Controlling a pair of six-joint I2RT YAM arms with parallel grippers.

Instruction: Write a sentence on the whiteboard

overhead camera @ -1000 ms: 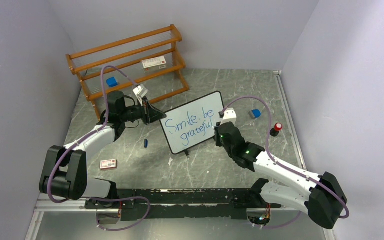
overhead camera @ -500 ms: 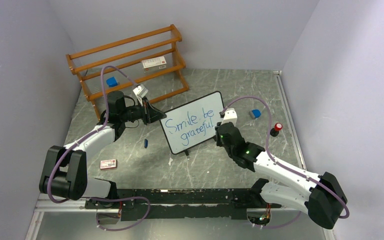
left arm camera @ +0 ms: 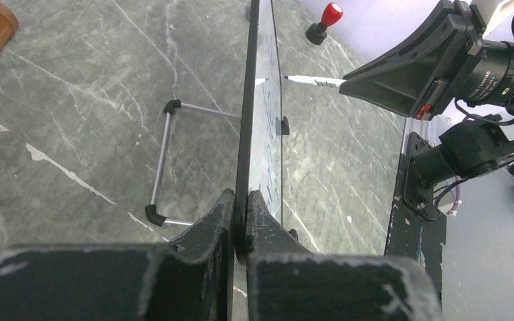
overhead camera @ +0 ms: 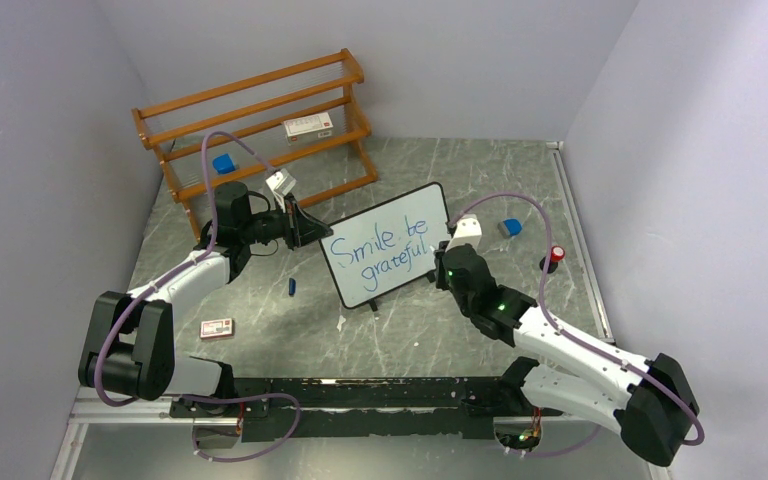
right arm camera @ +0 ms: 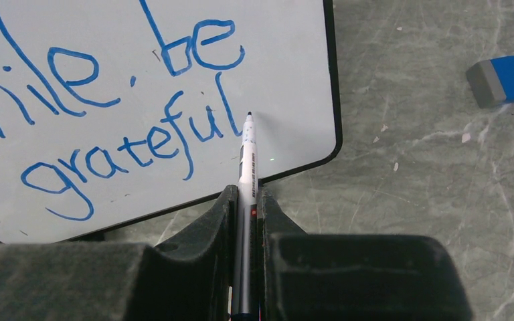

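The whiteboard (overhead camera: 385,255) stands tilted on its feet mid-table, with the blue sentence (overhead camera: 390,252) "Smile be grateful" in two slanted lines. It also shows in the right wrist view (right arm camera: 94,80) and edge-on in the left wrist view (left arm camera: 249,120). My left gripper (overhead camera: 312,228) is shut on the board's left edge (left arm camera: 241,214). My right gripper (overhead camera: 444,266) is shut on a white marker (right arm camera: 246,174). The marker tip (right arm camera: 249,116) is just right of the final "l", near the board's lower right corner; whether it touches the surface I cannot tell.
A wooden rack (overhead camera: 260,125) stands at the back left with a blue block (overhead camera: 223,163) and a small box (overhead camera: 308,126). A blue eraser (overhead camera: 510,227), a red-topped stamp (overhead camera: 553,258), a marker cap (overhead camera: 292,287) and a card box (overhead camera: 217,328) lie on the table.
My right arm has shifted slightly right and back, drawing the marker a little away from the last letter. The left gripper and the board have not moved.
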